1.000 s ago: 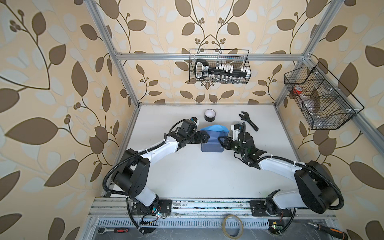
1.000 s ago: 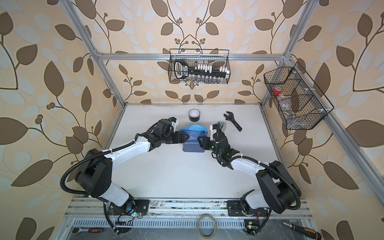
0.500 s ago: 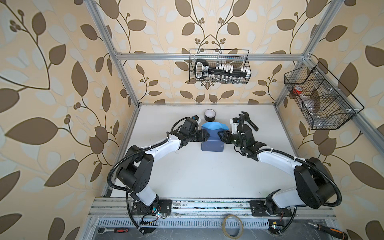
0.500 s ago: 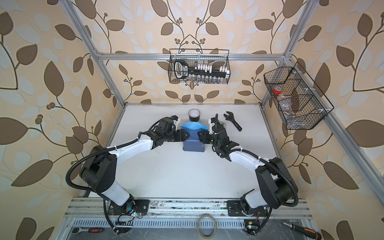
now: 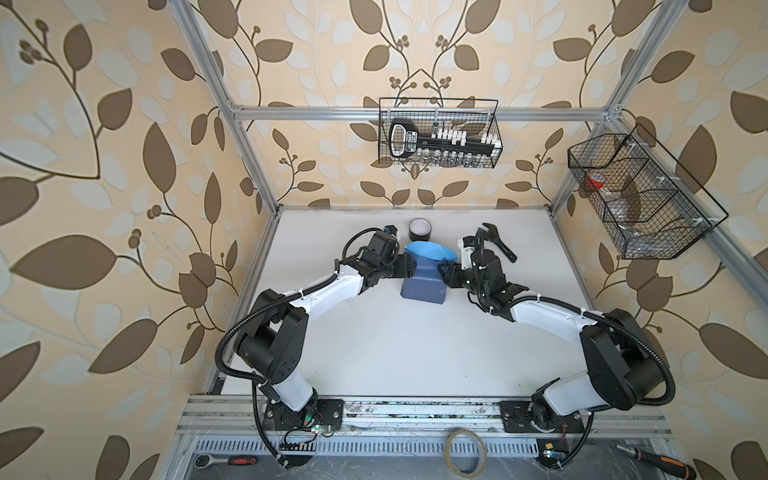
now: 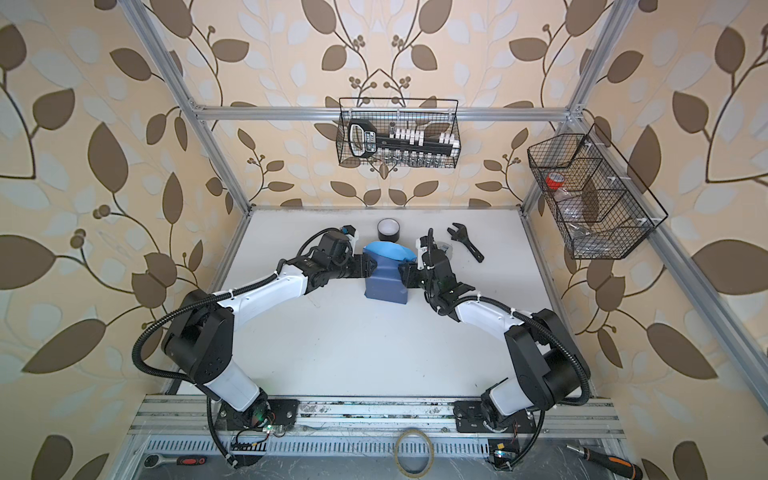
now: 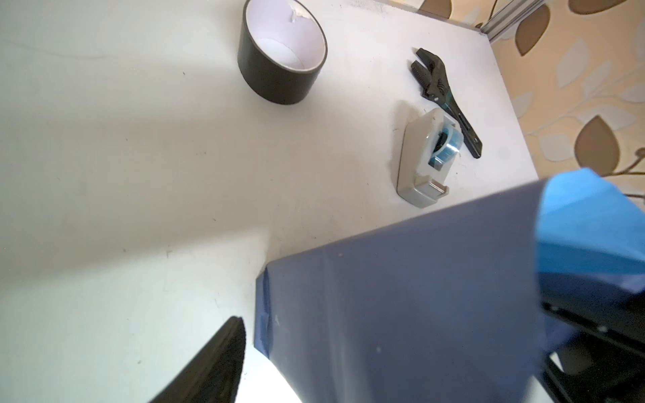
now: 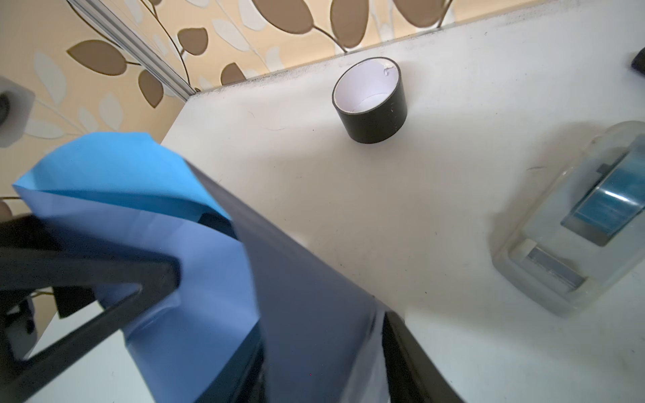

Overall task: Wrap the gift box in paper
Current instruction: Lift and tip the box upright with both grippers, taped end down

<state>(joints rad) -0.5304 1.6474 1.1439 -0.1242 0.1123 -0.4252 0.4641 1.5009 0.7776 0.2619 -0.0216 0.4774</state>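
The paper (image 5: 423, 286) is folded around a box shape in the middle of the table, slate-blue face outward. A light blue flap (image 5: 430, 251) stands up at its far end. The gift box is hidden inside the paper. In both top views my left gripper (image 5: 409, 266) is at the package's left side and my right gripper (image 6: 405, 274) at its right side. In the left wrist view one finger (image 7: 216, 363) sits just clear of the paper's corner (image 7: 265, 314); the other is hidden. In the right wrist view both fingers (image 8: 408, 359) press the slate paper (image 8: 314, 331) between them.
A black tape roll (image 5: 419, 228) stands just beyond the package. A grey tape dispenser (image 7: 424, 160) and a black wrench (image 5: 498, 245) lie to the far right. Wire baskets (image 5: 438, 133) (image 5: 640, 199) hang on the back and right walls.
My right gripper swung toward the far end and came back against the package's right side, closing on it. My left gripper edged closer in and its jaws narrowed.
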